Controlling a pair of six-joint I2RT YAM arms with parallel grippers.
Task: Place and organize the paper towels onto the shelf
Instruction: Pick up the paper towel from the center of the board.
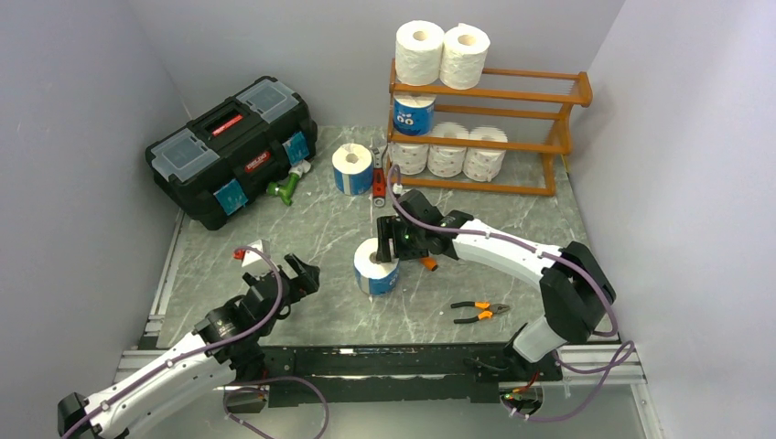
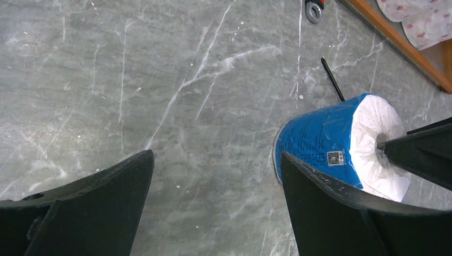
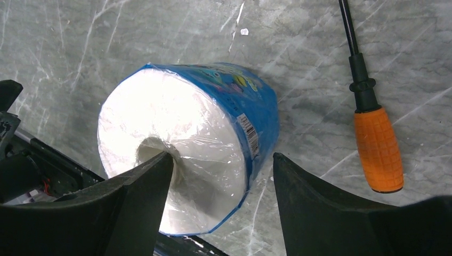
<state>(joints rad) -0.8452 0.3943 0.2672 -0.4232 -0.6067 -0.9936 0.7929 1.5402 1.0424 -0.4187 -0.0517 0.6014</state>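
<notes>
The orange-brown shelf (image 1: pixel 558 96) stands at the back right. Two white rolls (image 1: pixel 419 50) lie on its top tier, one blue roll (image 1: pixel 414 114) on the middle tier and three white rolls (image 1: pixel 447 157) on the lower tier. A blue roll (image 1: pixel 351 169) stands on the table left of the shelf. Another blue roll (image 1: pixel 373 273) stands mid-table; it also shows in the right wrist view (image 3: pixel 213 122) and the left wrist view (image 2: pixel 320 141). My right gripper (image 1: pixel 392 245) (image 3: pixel 221 160) is open astride this roll's wall, one finger in the core, the other outside and apart. My left gripper (image 1: pixel 297 274) (image 2: pixel 216 157) is open and empty, left of this roll.
A black toolbox (image 1: pixel 233 146) sits at the back left, with a green tool (image 1: pixel 285 187) beside it. A red tool (image 1: pixel 378 183) lies near the shelf. An orange-handled screwdriver (image 3: pixel 377 144) lies right of the roll. Pliers (image 1: pixel 480 312) lie at the front right.
</notes>
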